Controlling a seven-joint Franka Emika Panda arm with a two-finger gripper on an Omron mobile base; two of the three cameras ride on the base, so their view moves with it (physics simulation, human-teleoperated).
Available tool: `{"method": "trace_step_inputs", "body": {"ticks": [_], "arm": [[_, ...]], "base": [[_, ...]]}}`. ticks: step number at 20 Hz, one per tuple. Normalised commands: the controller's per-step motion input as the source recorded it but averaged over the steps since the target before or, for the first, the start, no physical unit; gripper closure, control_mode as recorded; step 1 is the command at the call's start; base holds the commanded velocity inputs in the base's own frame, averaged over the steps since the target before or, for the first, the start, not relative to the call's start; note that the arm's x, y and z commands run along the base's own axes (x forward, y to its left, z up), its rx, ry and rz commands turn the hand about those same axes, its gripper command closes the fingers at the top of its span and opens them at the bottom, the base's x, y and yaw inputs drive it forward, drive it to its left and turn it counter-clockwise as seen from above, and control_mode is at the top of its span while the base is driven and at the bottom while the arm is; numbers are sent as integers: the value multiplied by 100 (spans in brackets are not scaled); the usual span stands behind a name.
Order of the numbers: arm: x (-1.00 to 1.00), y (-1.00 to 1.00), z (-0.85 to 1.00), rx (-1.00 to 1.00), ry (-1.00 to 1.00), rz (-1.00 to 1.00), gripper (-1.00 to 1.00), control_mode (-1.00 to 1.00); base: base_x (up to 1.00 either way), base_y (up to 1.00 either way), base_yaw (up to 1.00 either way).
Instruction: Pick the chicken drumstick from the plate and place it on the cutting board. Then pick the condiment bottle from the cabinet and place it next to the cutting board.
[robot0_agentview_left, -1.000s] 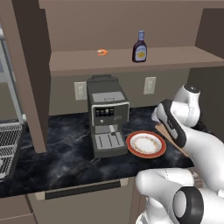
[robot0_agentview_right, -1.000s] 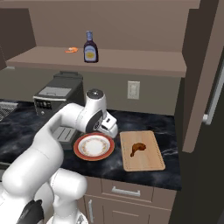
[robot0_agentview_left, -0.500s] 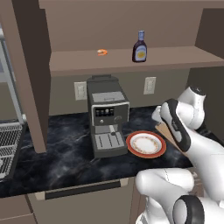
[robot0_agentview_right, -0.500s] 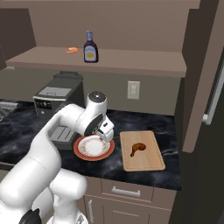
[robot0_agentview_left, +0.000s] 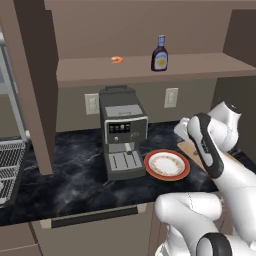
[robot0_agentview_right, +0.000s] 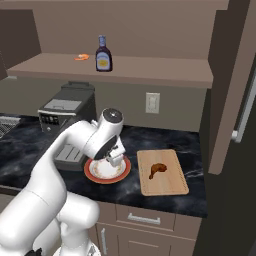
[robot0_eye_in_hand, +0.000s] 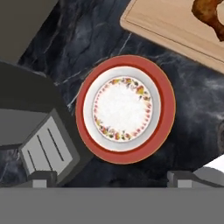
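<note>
Chicken drumstick (robot0_agentview_right: 157, 169), the small glossy brown cooked piece, already lies on the flat light tan wooden cutting board (robot0_agentview_right: 172, 184), meaty end toward the far side and thin bone end pointing near-left, so you can count the first half of the task as done. What has changed over the last second is the arm: it has drawn back from the board side, and the two-finger gripper (robot0_agentview_right: 114, 158) now hangs above the round white plate with the red-orange rim (robot0_eye_in_hand: 168, 105), which sits bare just right of the grey coffee machine (robot0_agentview_left: 121, 135) on the black marbled counter (robot0_agentview_left: 65, 187). Its jaws stand wide apart with nothing between them. That leaves you the second half: the small dark brown condiment bottle with blue cap and yellow-and-white label (robot0_agentview_right: 103, 54) stands upright on the long shelf of the brown wooden cabinet (robot0_agentview_right: 150, 73), well above the counter, a tiny orange item (robot0_agentview_right: 81, 57) apart to its left. You will likely need a high reach up from here.
</note>
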Motion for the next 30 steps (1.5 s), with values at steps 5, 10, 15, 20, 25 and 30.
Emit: {"method": "trace_step_inputs", "body": {"ticks": [5, 10, 15, 20, 25, 30], "arm": [[-9, 22, 4, 17, -1, -18, -100, -100], [-10, 24, 3, 17, -3, -21, -100, -100], [-12, 22, 6, 18, -2, -22, -100, -100], [-6, 18, 9, 20, 0, -19, -100, -100], [-3, 12, 13, 21, 1, -17, -100, -100], [0, 10, 11, 23, 5, -12, -100, -100]], "base": [[0, 0, 0], [0, 0, 0], [0, 0, 0], [0, 0, 0], [0, 0, 0], [0, 0, 0]]}}
